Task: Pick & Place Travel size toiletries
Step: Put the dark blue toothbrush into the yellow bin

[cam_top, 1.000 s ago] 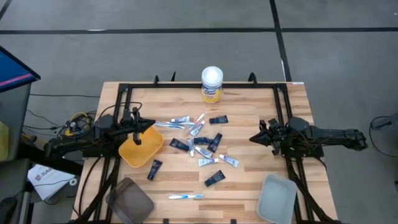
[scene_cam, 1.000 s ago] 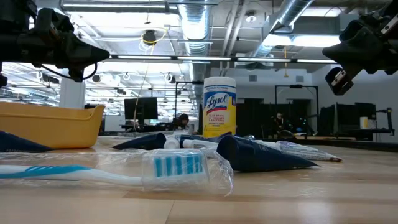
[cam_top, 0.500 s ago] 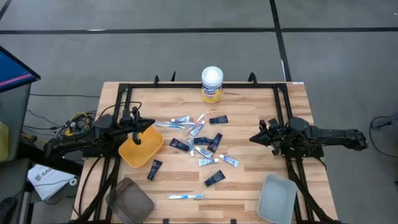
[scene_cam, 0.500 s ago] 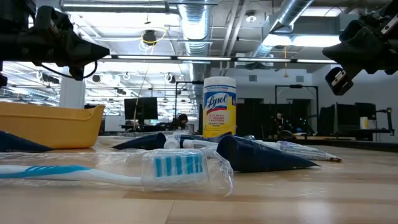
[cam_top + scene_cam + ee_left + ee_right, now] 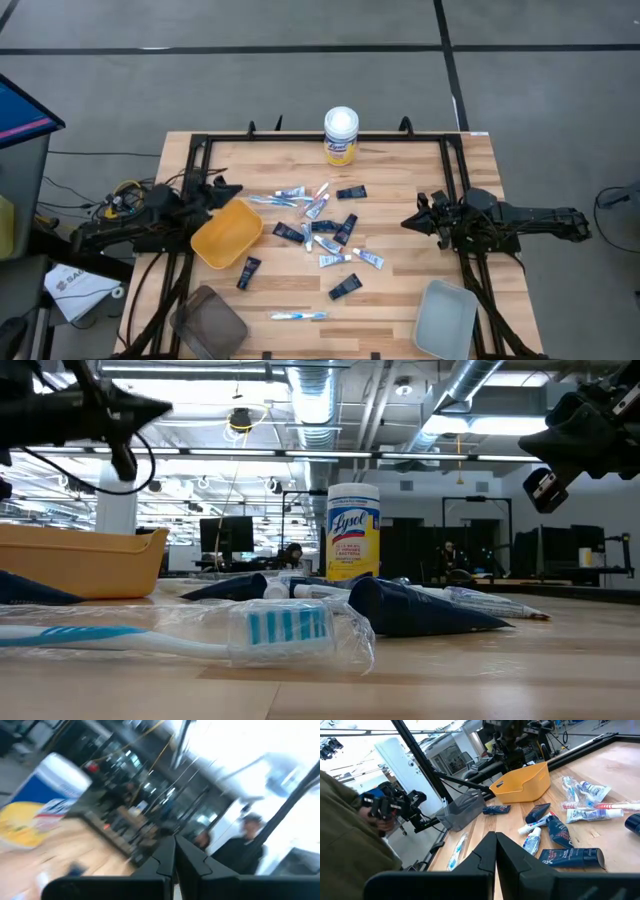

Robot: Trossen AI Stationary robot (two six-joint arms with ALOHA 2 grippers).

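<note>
The travel size toiletries (image 5: 322, 226) lie scattered on the middle of the wooden table: small white tubes, dark navy tubes and wrapped toothbrushes (image 5: 580, 812). One toothbrush (image 5: 297, 316) lies apart near the table's near edge and fills the foreground of the low view (image 5: 280, 628). My left gripper (image 5: 228, 189) is shut and empty. It hangs above the table at the far left corner of the yellow bin (image 5: 227, 236), tipped upward (image 5: 160, 406). My right gripper (image 5: 405, 222) is shut and empty (image 5: 495, 836), hovering right of the pile.
A tall yellow canister with a white lid (image 5: 341, 135) stands near the far edge. A pale grey bin (image 5: 445, 318) sits at the near right corner, and a dark grey tray (image 5: 208, 322) at the near left. A person shows in the room behind (image 5: 245, 845).
My left gripper has risen and tipped its fingers upward. The right arm and the toiletries have kept still.
</note>
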